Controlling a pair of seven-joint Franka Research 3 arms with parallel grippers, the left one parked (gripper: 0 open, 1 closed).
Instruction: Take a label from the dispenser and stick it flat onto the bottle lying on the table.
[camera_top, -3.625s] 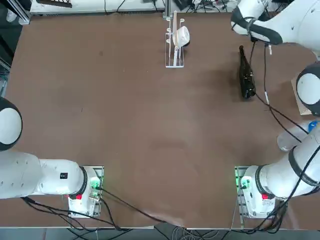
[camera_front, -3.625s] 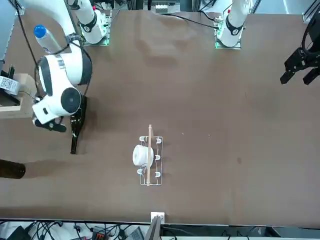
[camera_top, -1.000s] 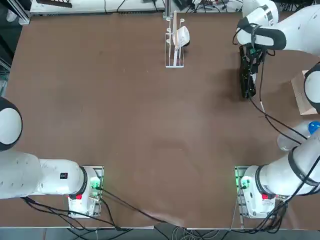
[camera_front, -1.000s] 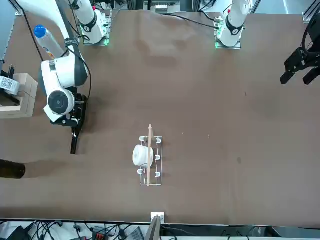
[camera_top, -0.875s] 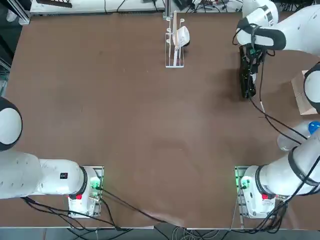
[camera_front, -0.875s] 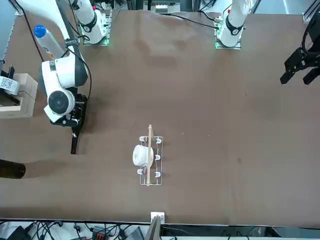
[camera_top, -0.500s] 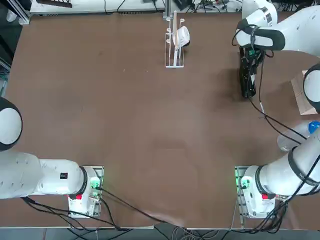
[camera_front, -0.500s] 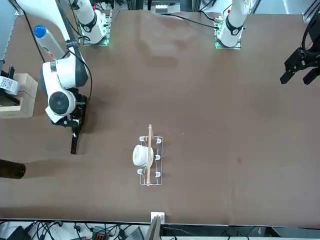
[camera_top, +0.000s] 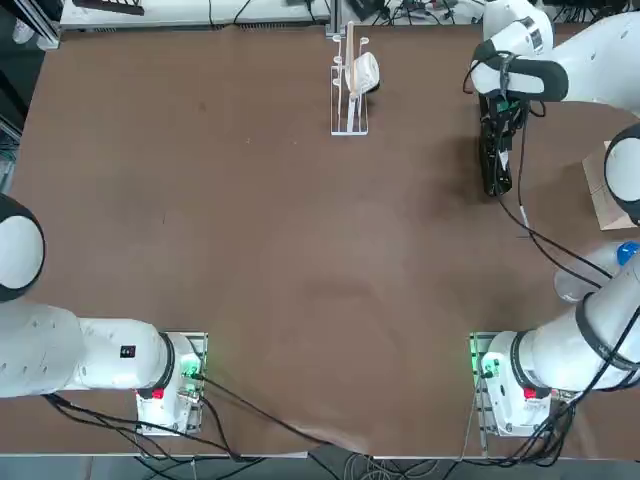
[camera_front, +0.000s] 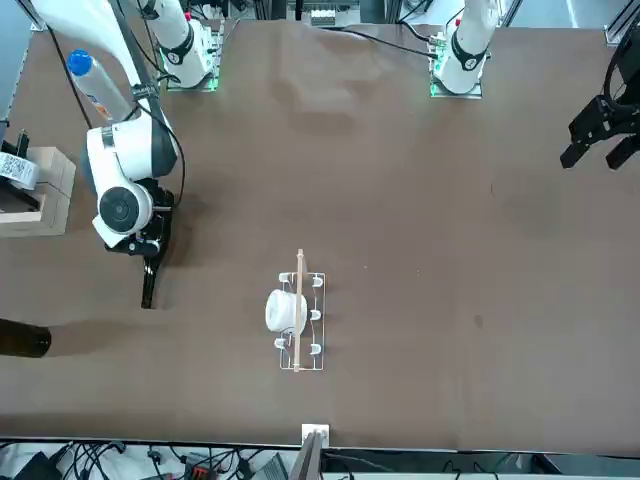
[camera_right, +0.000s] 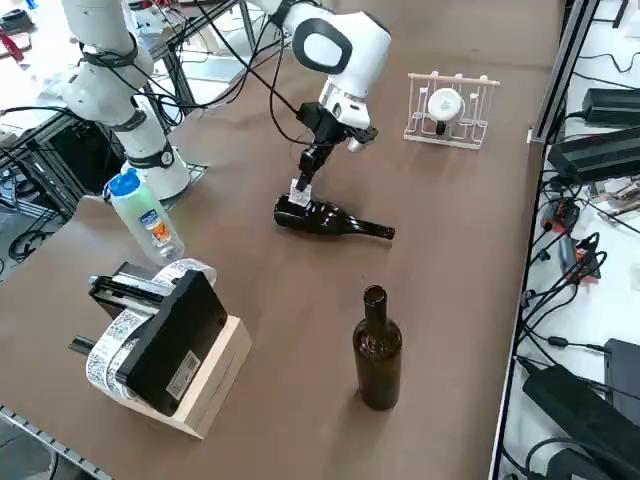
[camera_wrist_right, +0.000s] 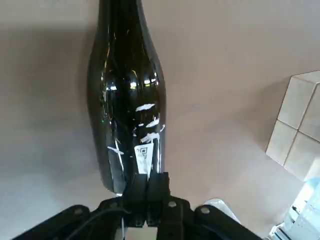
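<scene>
The bottle (camera_right: 318, 217) lies on its side on the brown table (camera_top: 300, 250) at the far right, neck toward the far edge, with open room on its left all the way to the dispenser (camera_top: 351, 80) — a thin clear-and-white frame with a white roll, standing at the far edge near the middle. The right gripper (camera_wrist_right: 147, 184) hangs over the base end of the glossy, near-black glass body, its fingers pinched narrow on the label (camera_wrist_right: 143, 158), a small white sticker with a printed code, held against the glass. To the right sit a clear plastic bottle (camera_right: 146, 218) with a blue cap, a cardboard-mounted label printer (camera_right: 165, 340) and an upright dark bottle (camera_right: 377, 352) — all apart from the lying one.
</scene>
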